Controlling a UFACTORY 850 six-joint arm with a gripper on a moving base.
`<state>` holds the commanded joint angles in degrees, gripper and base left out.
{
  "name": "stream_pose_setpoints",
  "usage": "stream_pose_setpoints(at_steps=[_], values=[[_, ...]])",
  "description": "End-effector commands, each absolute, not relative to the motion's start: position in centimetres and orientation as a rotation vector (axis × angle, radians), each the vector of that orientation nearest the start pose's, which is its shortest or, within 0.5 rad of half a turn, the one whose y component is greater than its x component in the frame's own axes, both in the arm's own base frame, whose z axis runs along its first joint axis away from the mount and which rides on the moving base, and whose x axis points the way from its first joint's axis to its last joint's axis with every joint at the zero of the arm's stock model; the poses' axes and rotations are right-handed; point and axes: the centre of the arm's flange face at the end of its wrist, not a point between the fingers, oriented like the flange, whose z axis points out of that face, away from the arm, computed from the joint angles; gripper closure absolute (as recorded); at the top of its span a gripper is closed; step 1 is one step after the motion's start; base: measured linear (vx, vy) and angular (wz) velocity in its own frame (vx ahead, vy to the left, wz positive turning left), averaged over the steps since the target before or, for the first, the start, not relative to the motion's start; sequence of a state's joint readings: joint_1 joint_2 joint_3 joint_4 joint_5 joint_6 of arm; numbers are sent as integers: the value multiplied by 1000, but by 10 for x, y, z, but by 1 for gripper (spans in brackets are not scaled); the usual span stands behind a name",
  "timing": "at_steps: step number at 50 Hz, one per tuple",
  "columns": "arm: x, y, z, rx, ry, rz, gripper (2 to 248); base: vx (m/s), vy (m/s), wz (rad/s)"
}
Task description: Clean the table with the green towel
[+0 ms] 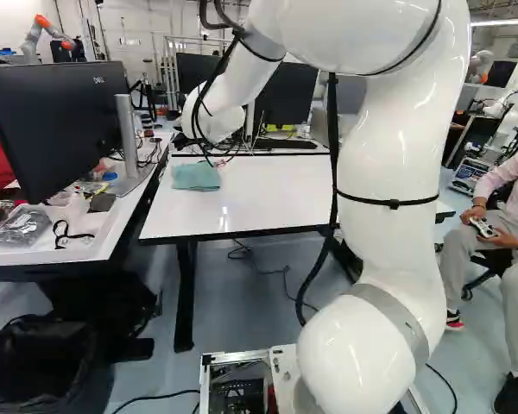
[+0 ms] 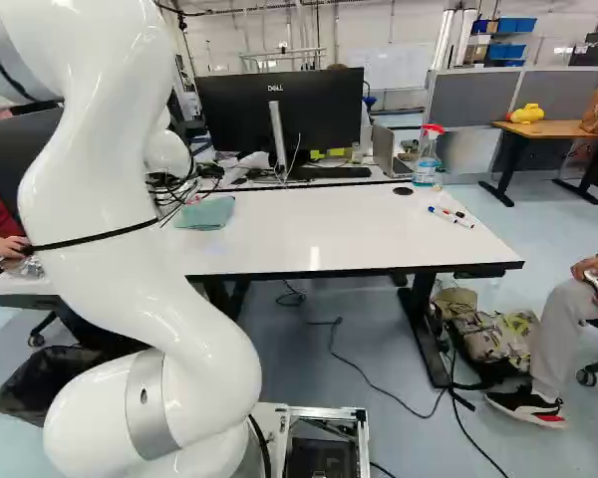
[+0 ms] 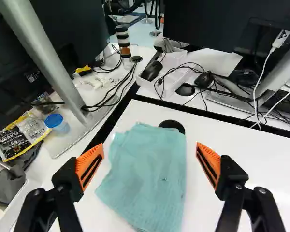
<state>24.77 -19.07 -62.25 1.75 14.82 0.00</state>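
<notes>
Across the scene's middle stands the white table (image 2: 309,234), the arm (image 1: 388,198) reaching over its far left corner. The gripper (image 3: 150,152) is released, jaws spread wide above the green towel (image 3: 150,174), which lies loosely flat at that corner. Closing too high could pinch nothing or one slipping fold; dropping too low could jam on the table. Wiping rightward could scatter the markers (image 2: 450,217).

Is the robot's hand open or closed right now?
Open. The hand's two orange pads stand wide apart, and the green towel on the white table shows between them, ungripped.
</notes>
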Motion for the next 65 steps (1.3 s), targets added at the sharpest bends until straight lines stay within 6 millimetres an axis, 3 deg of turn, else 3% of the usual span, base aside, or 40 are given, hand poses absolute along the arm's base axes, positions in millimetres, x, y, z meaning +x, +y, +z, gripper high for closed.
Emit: stream_pose_setpoints(at_steps=[12, 31, 65], values=[[546, 245, 477, -2531, -499, -1391, 3, 0, 0, 0], [530, 213, 479, -2564, -454, -1390, 3, 0, 0, 0], [525, 157, 480, -2622, -340, -1410, 3, 0, 0, 0]])
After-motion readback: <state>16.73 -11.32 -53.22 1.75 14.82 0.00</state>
